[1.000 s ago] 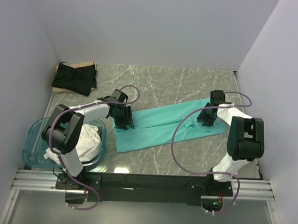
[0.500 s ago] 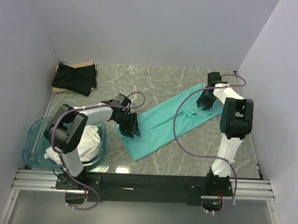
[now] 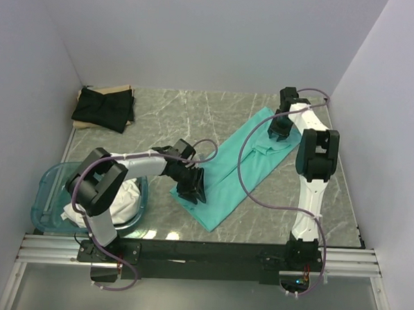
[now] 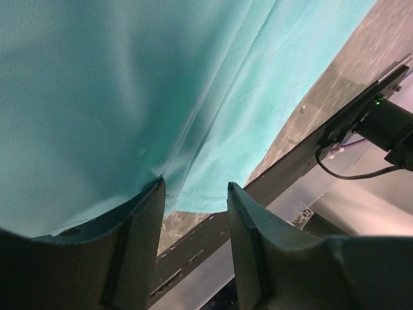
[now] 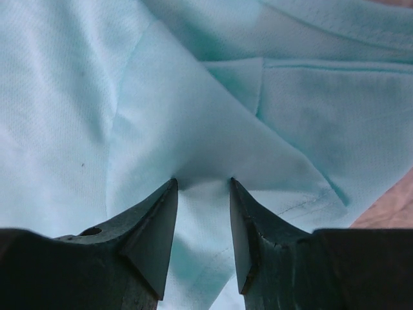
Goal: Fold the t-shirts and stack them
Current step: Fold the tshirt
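A: Where is the mint-teal t-shirt [image 3: 238, 163]?
B: Folded long, stretched slantwise across the marble bench [image 3: 195, 116].
A: And the hands?
B: The left hand [image 4: 193, 190] presses on its near end, the right hand [image 5: 203, 184] on its far end, both part open on the cloth.

The mint-teal t-shirt [image 3: 223, 180], folded into a long narrow strip, lies flat on a diagonal from upper right to lower centre. The black t-shirt [image 3: 103, 108] sits folded at upper left. White t-shirts [image 3: 125, 198] lie bunched at lower left.
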Action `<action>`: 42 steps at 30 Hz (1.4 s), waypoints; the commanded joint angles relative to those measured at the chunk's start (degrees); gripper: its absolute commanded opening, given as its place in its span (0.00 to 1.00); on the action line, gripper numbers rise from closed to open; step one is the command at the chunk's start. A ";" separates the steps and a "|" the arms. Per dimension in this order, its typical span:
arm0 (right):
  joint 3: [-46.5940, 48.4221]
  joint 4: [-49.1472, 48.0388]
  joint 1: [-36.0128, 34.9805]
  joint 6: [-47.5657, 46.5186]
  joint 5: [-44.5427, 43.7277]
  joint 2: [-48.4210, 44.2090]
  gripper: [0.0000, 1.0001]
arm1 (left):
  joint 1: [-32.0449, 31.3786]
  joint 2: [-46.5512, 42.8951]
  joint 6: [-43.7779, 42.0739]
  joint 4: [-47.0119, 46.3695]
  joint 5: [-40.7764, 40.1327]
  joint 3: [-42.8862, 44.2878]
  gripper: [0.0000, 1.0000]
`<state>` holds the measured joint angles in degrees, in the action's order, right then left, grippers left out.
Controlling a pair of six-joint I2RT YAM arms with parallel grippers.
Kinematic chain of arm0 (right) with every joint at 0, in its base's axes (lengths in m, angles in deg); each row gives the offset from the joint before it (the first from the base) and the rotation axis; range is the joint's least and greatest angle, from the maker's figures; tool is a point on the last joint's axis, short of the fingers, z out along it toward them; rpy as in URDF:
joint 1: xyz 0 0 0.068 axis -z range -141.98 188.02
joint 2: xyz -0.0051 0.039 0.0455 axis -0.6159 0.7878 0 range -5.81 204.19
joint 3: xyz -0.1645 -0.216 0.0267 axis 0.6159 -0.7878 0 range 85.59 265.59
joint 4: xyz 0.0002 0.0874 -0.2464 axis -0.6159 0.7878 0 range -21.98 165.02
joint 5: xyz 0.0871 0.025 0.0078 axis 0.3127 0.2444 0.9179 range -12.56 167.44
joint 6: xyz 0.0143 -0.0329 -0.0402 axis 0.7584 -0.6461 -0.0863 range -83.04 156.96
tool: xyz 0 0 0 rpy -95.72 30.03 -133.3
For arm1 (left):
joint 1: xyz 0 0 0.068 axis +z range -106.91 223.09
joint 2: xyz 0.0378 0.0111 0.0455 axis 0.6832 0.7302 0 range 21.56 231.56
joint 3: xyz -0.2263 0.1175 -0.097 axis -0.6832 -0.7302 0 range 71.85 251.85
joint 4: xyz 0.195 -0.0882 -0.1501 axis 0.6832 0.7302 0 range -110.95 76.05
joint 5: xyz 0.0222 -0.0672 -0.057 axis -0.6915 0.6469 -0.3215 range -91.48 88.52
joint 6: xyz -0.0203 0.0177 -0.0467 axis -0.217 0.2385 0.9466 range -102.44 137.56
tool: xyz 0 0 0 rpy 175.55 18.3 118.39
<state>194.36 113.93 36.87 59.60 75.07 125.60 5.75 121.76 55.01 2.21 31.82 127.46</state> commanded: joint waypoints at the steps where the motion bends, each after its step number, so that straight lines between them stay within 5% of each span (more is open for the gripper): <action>1: 2.24 1.64 -1.31 -1.45 1.84 -2.12 0.45 | 0.08 -3.61 1.31 -0.31 -0.16 2.74 0.49; 10: 1.63 1.82 -1.40 -3.82 2.54 -10.99 0.46 | -0.01 -5.98 1.04 2.07 -4.03 6.35 0.50; 23: -20.77 -5.92 -2.37 -2.42 7.03 -22.96 0.46 | -0.10 -9.33 3.77 -1.97 -7.28 -2.08 0.50; 34: -20.27 -5.13 -2.37 -3.03 4.22 -16.02 0.45 | -2.03 -5.28 2.72 -3.82 -7.64 -4.81 0.49; 42: -11.57 0.32 -2.45 -2.42 2.46 -7.67 0.45 | -5.10 -3.00 2.10 -3.38 -6.32 -5.52 0.49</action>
<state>178.58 112.33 34.88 57.04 79.22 116.20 2.17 117.96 57.72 -0.53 24.67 122.44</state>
